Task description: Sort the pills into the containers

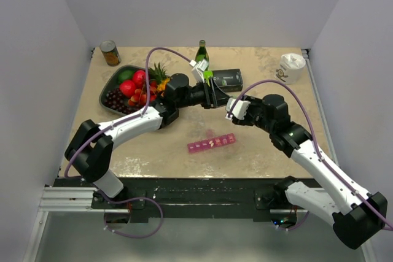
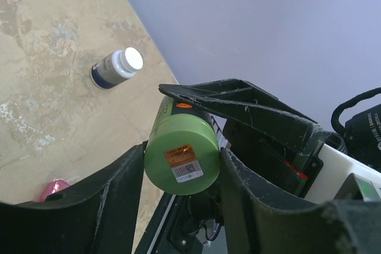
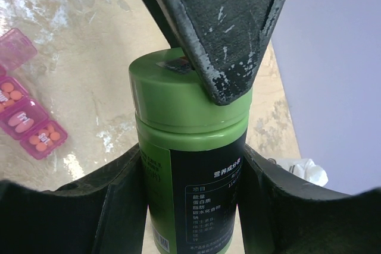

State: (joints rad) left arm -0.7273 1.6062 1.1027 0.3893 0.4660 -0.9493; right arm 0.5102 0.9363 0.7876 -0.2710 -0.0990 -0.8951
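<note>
Left gripper (image 2: 181, 154) and right gripper (image 3: 191, 157) meet nose to nose over the middle of the table (image 1: 153, 148), both clenched on one green bottle (image 3: 178, 96). The right fingers (image 3: 122, 206) press the sides of its dark-labelled body. The left fingers (image 2: 119, 200) flank its green cap end, which bears a small sticker; one of them lies across the cap rim in the right wrist view. The pill organiser (image 1: 212, 142) lies flat on the table on the base side of both grippers, apart from them and touched by neither. To the left of the right fingers, several of its pink compartments show orange tablets (image 3: 40, 138) inside. Beyond the left gripper a dark bottle with a white cap (image 2: 116, 68) stands upright. Just behind the grippers sits a black box (image 1: 225, 80), with a glass bottle (image 1: 201, 53) farther back. A bowl of fruit (image 1: 105, 95) and a can (image 1: 110, 53) lie off to the left arm's side, and a white crumpled object (image 1: 291, 65) off to the right arm's side.
</note>
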